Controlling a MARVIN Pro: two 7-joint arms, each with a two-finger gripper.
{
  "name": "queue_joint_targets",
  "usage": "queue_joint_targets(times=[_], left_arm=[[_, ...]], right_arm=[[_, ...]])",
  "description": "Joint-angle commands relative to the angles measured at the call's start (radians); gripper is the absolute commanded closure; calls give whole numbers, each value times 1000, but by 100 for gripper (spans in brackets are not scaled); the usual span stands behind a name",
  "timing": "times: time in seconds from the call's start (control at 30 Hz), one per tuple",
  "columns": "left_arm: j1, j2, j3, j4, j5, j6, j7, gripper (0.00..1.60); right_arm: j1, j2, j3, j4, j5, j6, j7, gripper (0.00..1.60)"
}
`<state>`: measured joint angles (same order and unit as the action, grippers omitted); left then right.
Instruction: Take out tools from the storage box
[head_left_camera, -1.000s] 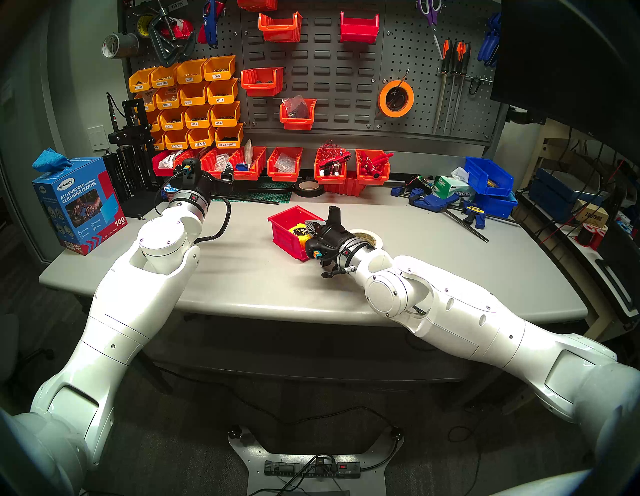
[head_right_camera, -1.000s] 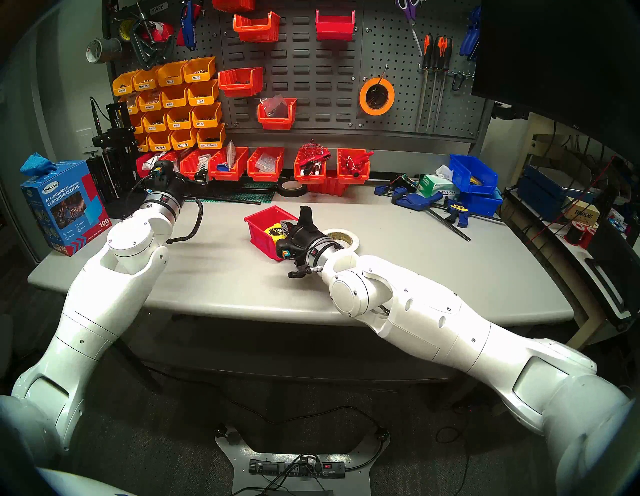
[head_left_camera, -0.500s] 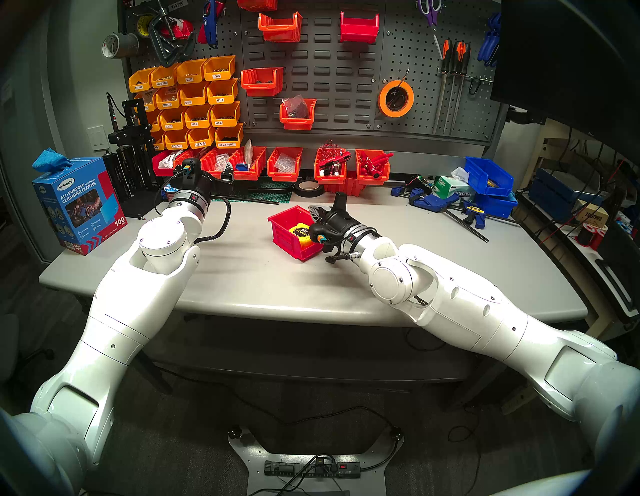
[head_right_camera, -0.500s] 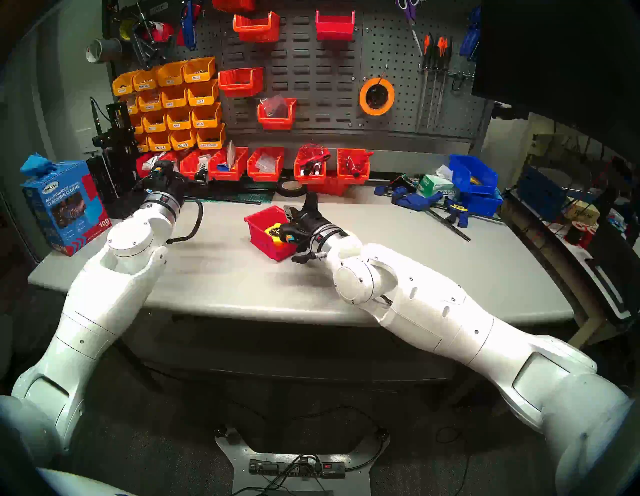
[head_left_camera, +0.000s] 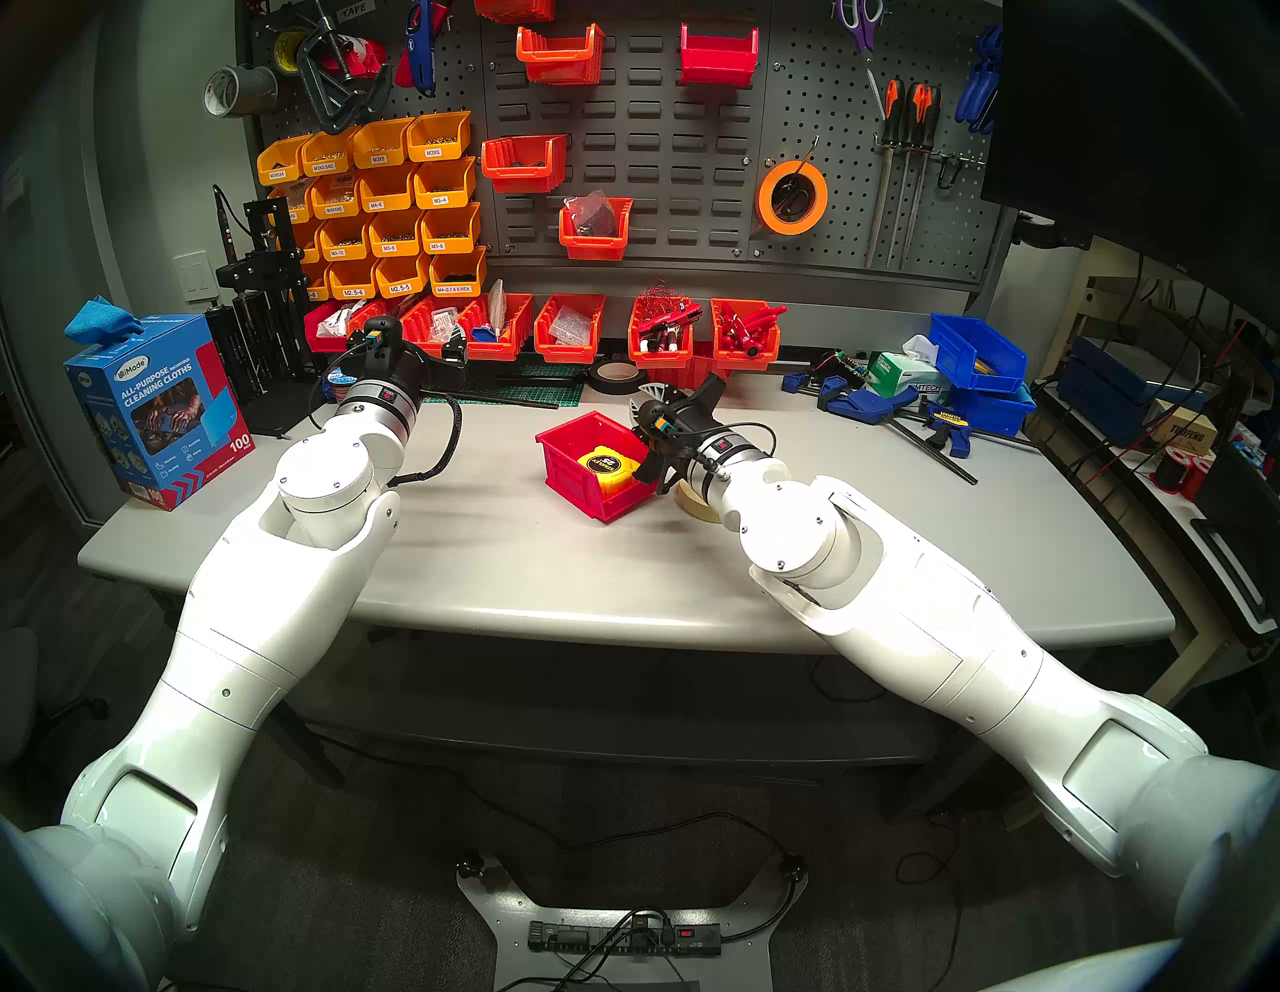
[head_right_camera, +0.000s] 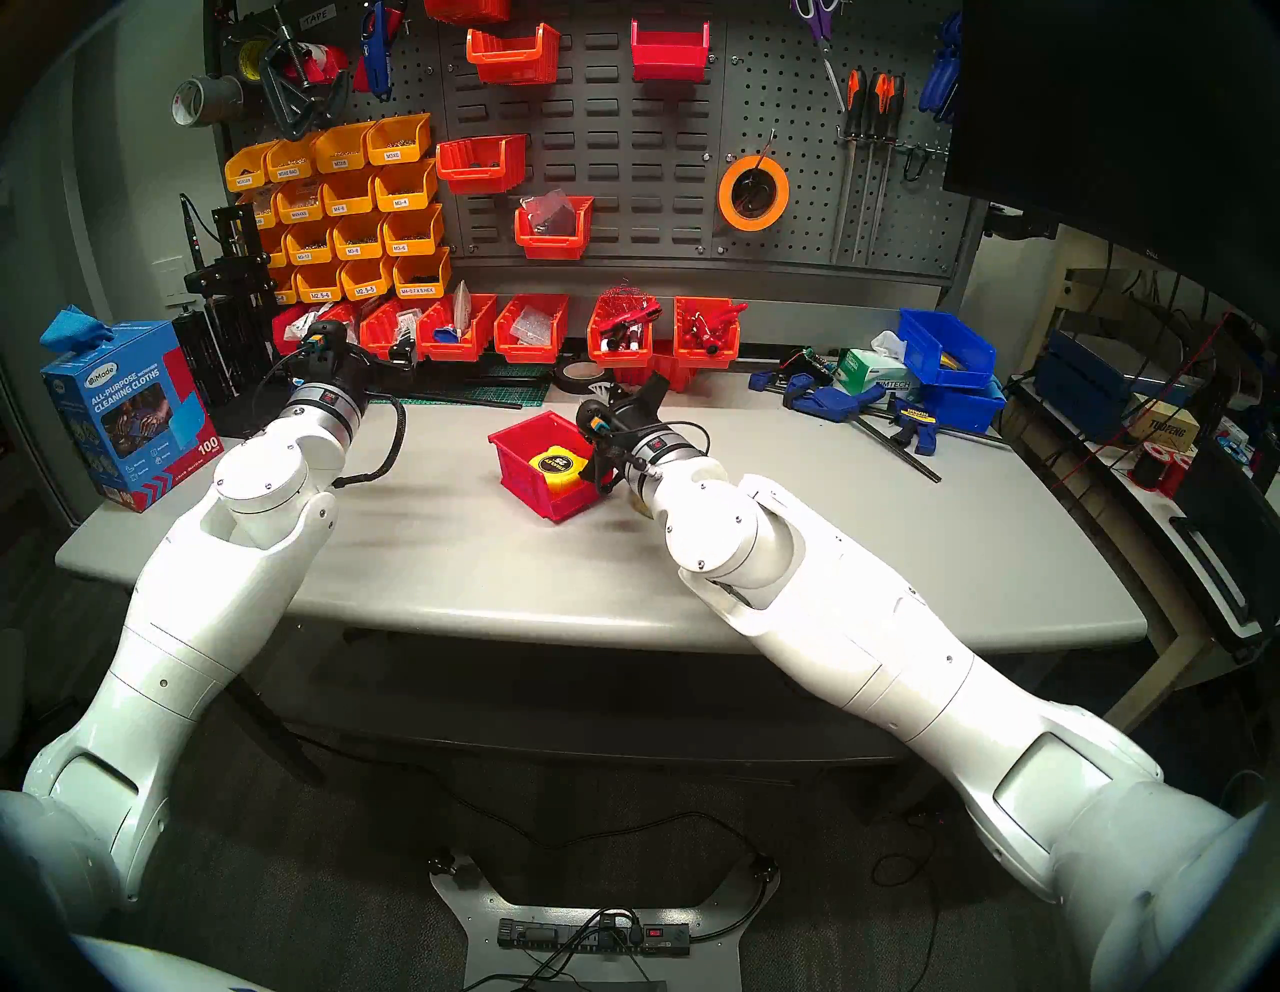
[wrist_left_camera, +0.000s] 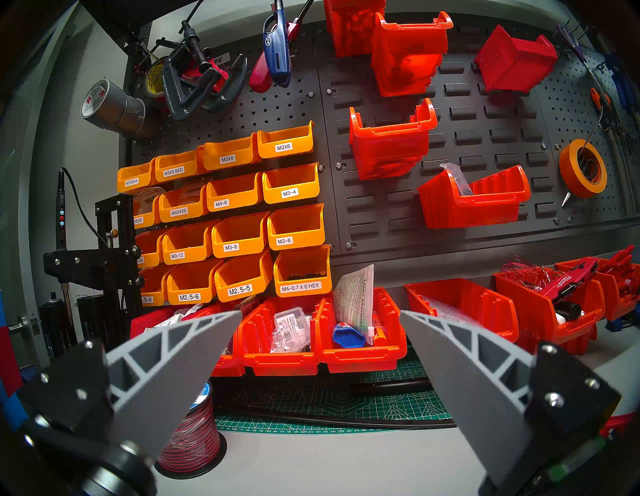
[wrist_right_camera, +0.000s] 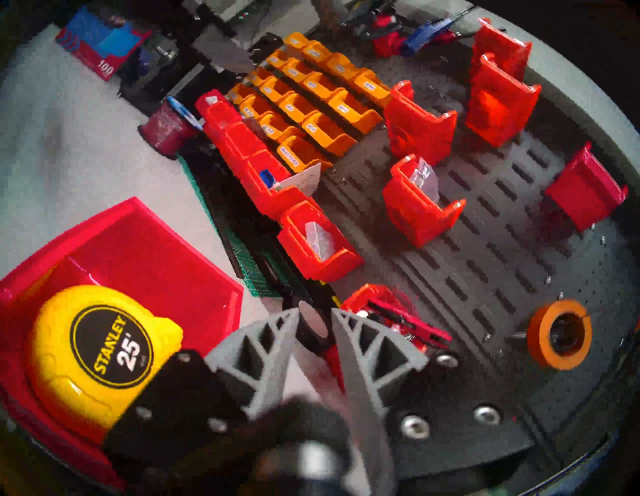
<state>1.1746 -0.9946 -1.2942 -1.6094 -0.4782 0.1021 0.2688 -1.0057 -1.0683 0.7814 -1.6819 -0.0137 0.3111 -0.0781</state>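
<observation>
The red storage box (head_left_camera: 575, 485) stands mid-table with the yellow tape measure (head_left_camera: 606, 467) lying inside it, its black "25" label up (wrist_right_camera: 104, 343). A cream masking-tape roll (head_left_camera: 687, 500) lies on the table just right of the box, mostly hidden under my right wrist. My right gripper (wrist_right_camera: 315, 313) hovers above the box's back right corner (wrist_right_camera: 156, 242), pointing toward the back wall. Its fingers stand a little apart with nothing between them. My left gripper (wrist_left_camera: 320, 313) hangs wide open and empty at the back left, facing the parts bins.
A black tape roll (head_left_camera: 616, 377) and a row of orange-red bins (head_left_camera: 568, 332) line the back of the table. Blue clamps (head_left_camera: 873, 402) and blue bins (head_left_camera: 976, 353) sit back right. A blue cloth box (head_left_camera: 156, 409) stands far left, with a wire spool (wrist_left_camera: 194, 436) near my left gripper.
My right gripper has risen from the box's right side and swung toward the back, its wrist turning. Its fingers have parted slightly. The left arm has stayed still.
</observation>
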Motion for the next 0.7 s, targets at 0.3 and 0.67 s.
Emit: queue_joint_targets(times=[0.3,0.67], left_arm=[[-15,2,-7,-8,0,0,0,0],[-15,2,-7,-8,0,0,-1,0]], right_arm=[[-97,-83,171,-37,348,164,-2,56],[-103,-79,181,-27,404,183,20,63]])
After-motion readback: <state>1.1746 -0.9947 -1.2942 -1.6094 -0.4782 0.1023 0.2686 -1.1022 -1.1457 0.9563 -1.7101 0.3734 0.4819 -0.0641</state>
